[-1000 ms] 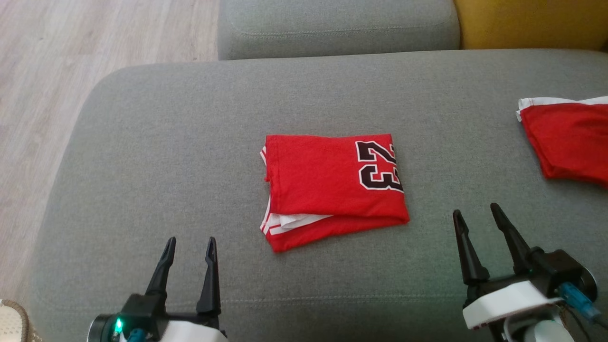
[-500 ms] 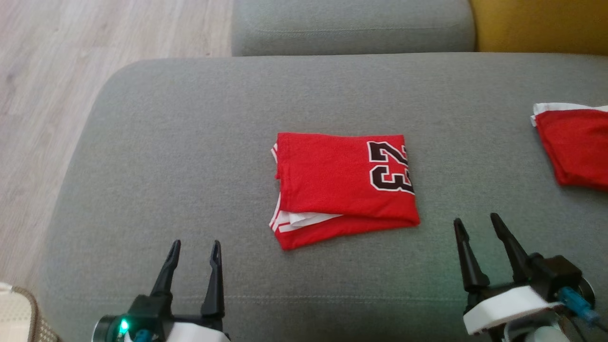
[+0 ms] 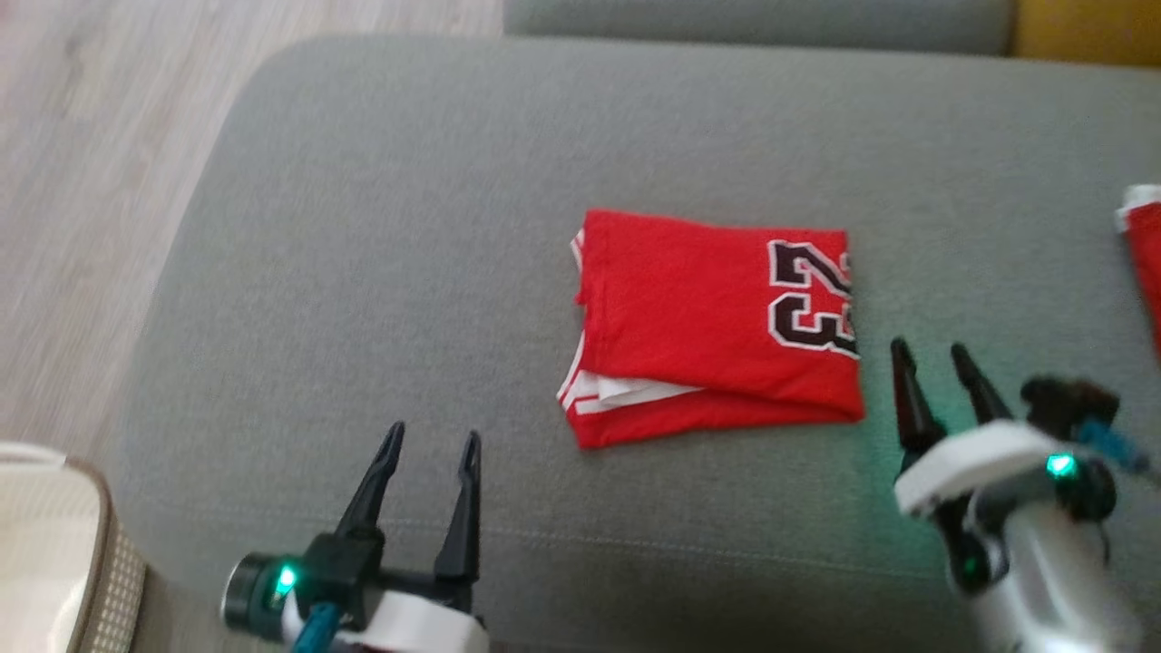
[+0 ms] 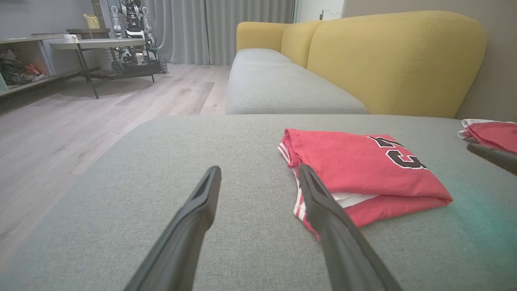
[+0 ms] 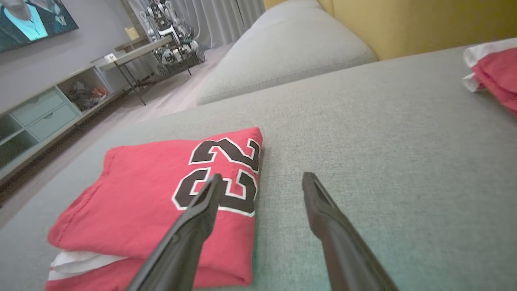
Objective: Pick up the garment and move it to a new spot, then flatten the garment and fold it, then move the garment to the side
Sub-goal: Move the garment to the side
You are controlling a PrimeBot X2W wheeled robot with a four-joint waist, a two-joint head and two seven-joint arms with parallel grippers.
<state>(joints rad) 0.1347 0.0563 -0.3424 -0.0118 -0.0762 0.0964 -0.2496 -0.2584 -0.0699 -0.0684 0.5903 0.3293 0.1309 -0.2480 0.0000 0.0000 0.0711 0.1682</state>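
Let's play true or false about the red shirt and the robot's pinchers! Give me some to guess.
1. The red jersey lies folded on the grey cushion. True.
2. The left end effector is gripping the jersey. False: it is open and apart from it.
3. The jersey shows the number 23. True.
4. The right end effector is shut. False: it is open, beside the jersey's right edge.
5. There is just one red garment. False: a second red garment lies at the far right.

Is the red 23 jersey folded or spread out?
Folded: the red jersey lies as a compact rectangle, layers stacked at its near edge.
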